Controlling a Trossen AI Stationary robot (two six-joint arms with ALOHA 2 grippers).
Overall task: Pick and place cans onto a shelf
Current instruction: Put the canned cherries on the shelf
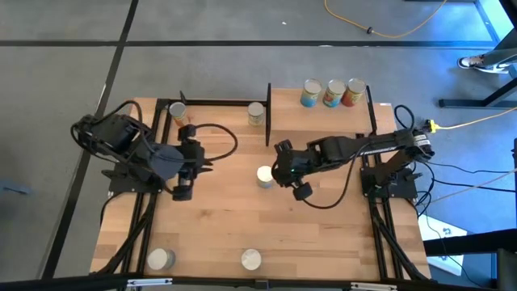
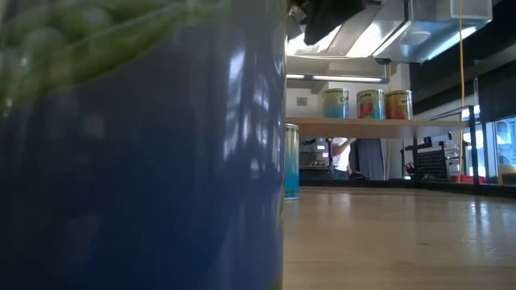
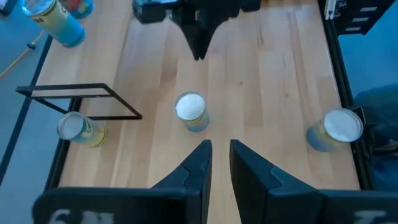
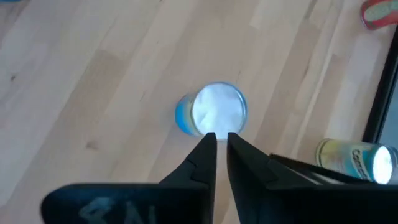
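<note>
A blue-labelled can (image 1: 265,176) stands upright on the tabletop near the middle; it also shows in the right wrist view (image 4: 211,115) and the left wrist view (image 3: 191,112). My right gripper (image 1: 277,172) (image 4: 222,138) is slightly open, its tips well above the can's top rim on the side toward the table's right edge. My left gripper (image 1: 208,164) (image 3: 219,149) is slightly open and empty, to the left of that can. The shelf (image 1: 319,117) at the far right carries three upright cans (image 1: 332,93). My right gripper's fingertips (image 4: 208,142) are still well above the blue can's silvery top (image 4: 217,127), coming slanting from above and from the table's right. They do not touch it. The can stands upright on the table.
A yellowish can (image 1: 256,113) stands just left of the shelf inside a black frame (image 1: 214,102). An orange can (image 1: 178,111) is at the far left. Two cans (image 1: 161,259) (image 1: 251,259) stand at the near edge; one (image 2: 137,161) fills the low view's left.
</note>
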